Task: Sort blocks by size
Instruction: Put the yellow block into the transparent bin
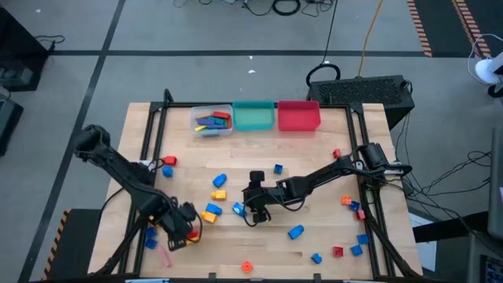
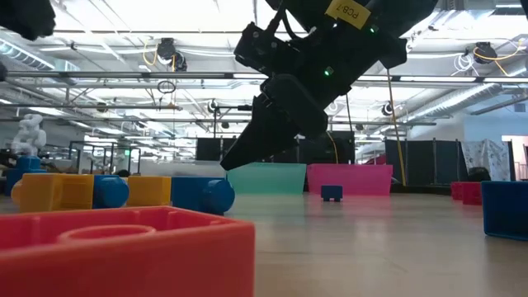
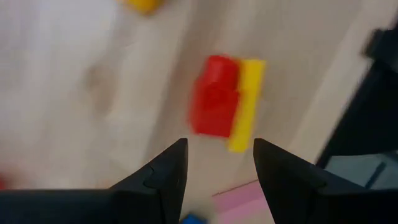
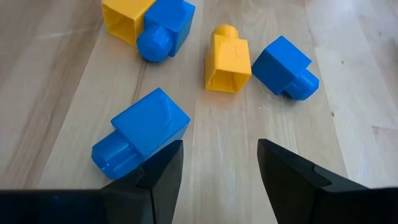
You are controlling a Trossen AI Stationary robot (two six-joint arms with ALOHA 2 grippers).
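Blocks lie scattered on the wooden table (image 1: 314,196). My left gripper (image 3: 217,165) hangs open and empty over the near left part of the table (image 1: 183,226). A red block joined to a yellow one (image 3: 225,102) lies just beyond its fingertips, and a pink bar (image 3: 239,199) lies below them. My right gripper (image 4: 219,158) is open and empty at mid-table (image 1: 253,212) and slants down. A blue block (image 4: 142,134) lies on its side close by one of its fingers. Beyond lie a yellow block (image 4: 227,59), a blue one (image 4: 286,67) and a yellow-blue pair (image 4: 149,22).
Along the far edge stand a clear bin (image 1: 212,120) holding several blocks, a teal bin (image 1: 253,115) and a red bin (image 1: 299,115). More blocks lie near the right edge (image 1: 354,206) and the near edge (image 1: 316,258). An orange-red block (image 2: 124,247) is at the near edge.
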